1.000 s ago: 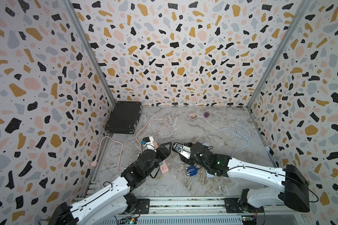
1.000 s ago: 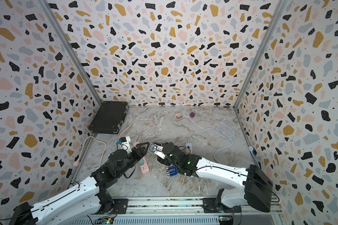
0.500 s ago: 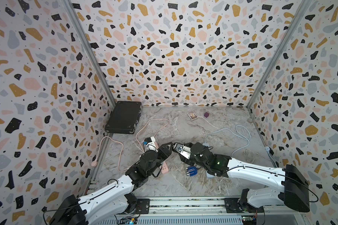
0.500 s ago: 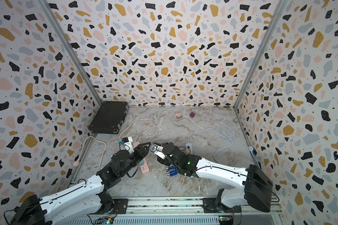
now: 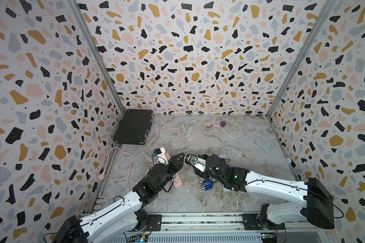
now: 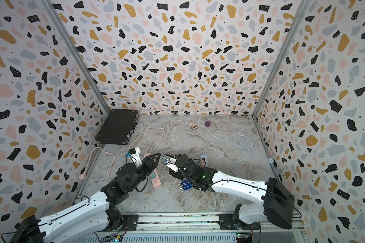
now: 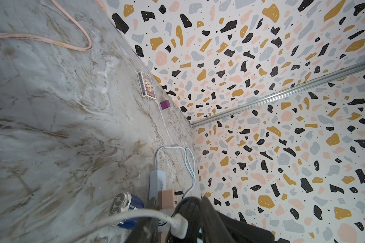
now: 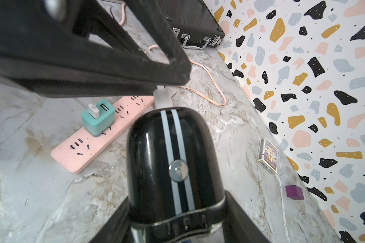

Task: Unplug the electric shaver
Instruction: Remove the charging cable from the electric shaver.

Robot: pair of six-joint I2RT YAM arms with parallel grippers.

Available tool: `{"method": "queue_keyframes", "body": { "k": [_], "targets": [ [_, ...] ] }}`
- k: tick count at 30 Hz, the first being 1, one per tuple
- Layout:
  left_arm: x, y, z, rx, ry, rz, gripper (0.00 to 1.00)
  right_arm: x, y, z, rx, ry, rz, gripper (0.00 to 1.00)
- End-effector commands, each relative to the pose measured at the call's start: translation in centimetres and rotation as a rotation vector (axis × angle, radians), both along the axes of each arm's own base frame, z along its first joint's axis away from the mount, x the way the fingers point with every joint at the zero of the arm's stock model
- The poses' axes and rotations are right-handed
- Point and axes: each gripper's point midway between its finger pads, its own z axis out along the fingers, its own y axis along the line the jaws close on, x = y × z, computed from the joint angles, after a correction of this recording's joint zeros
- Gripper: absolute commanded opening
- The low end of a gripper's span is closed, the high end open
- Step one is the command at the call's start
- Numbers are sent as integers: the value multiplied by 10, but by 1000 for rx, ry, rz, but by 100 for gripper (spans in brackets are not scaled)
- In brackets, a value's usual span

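Observation:
The electric shaver (image 8: pixel 173 160) is black with two silver stripes. My right gripper (image 8: pixel 177 214) is shut on its body and holds it above the marble floor, as both top views show (image 5: pixel 191 161) (image 6: pixel 167 162). A white plug (image 8: pixel 162 97) sits in the shaver's far end. Its white cable (image 7: pixel 114 218) runs back to a teal charger (image 8: pixel 98 121). My left gripper (image 5: pixel 180 157) (image 7: pixel 175 229) has reached that end, with its fingers (image 8: pixel 114 63) on either side of the plug (image 7: pixel 180 223). Whether they press on it does not show.
The teal charger stands in a pink power strip (image 5: pixel 176 182) under my left arm. A blue shaver (image 5: pixel 207 185) lies below my right wrist. Farther back are a white power strip (image 5: pixel 221 156) with its cable, a black case (image 5: pixel 134 127), a card box (image 5: pixel 207 124) and a purple cube (image 5: pixel 223 124).
My left gripper has stayed at the shaver's plug end and its jaws have narrowed around the white plug. The right arm and the shaver have stayed still.

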Motion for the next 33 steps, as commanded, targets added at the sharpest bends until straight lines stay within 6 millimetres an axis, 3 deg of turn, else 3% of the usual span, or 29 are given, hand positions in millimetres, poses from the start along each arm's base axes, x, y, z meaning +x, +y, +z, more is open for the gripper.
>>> {"method": "queue_keyframes", "body": {
  "k": [1,9,17,27,33],
  "targets": [
    [2,-1,3,-15,-16,4,39,0,4,12,53,-13,-2,23],
    [2,-3,6,-21,-24,-2,40,-1,5,10,46,-13,0,23],
    [3,-5,8,-29,-32,-9,30,-1,7,9,49,-6,4,23],
    [3,-8,5,-46,-21,-17,36,-1,10,9,53,-6,8,23],
    [3,-8,8,-51,-28,-17,33,-1,11,8,48,-6,9,22]
  ]
}}
